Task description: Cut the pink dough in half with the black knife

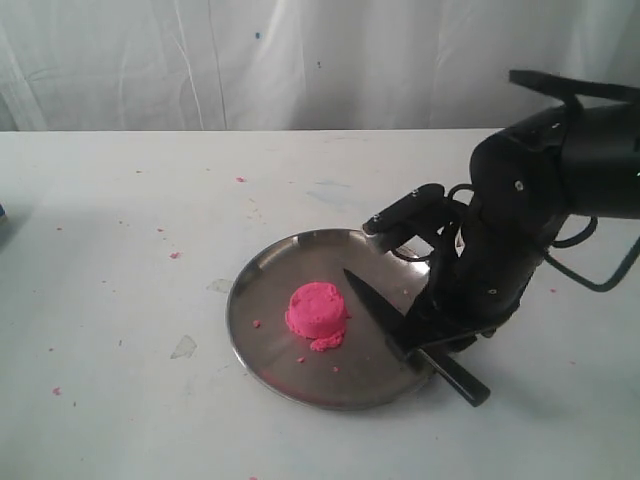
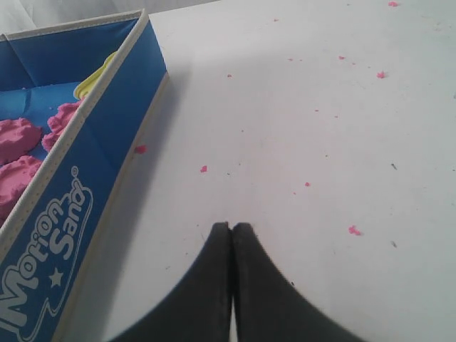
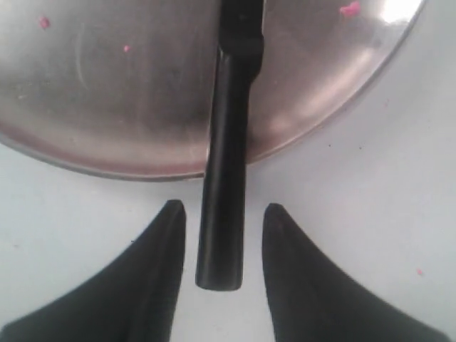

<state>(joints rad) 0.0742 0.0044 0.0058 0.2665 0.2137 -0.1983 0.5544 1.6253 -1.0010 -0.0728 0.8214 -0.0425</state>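
My right tool [image 3: 219, 224] stood open around the long black knife's [image 3: 222, 214] handle; ahead, the bright pink dough mound [image 1: 317, 312] sat uncut on the round steel plate [image 1: 262, 322]. A loose grip risked slipping.

The pink dough [image 1: 317, 312] looks soft and grainy, with a matt, crumbly skin. The round plate [image 1: 262, 330] under it is brushed steel, smooth and dully reflective, catching a bright glare at its rim in the right wrist view. The black knife [image 1: 385, 318] is matt black along its blade, its handle [image 3: 223, 206] a smooth, faintly satin black plastic. The right claw [image 3: 222, 214] and left claw [image 2: 231, 235] have matt, slightly rough black fingers. The surface [image 1: 120, 230] is flat matt white, speckled with pink crumbs. The blue box [image 2: 107, 135] appears to be printed cardboard with pale cut edges.
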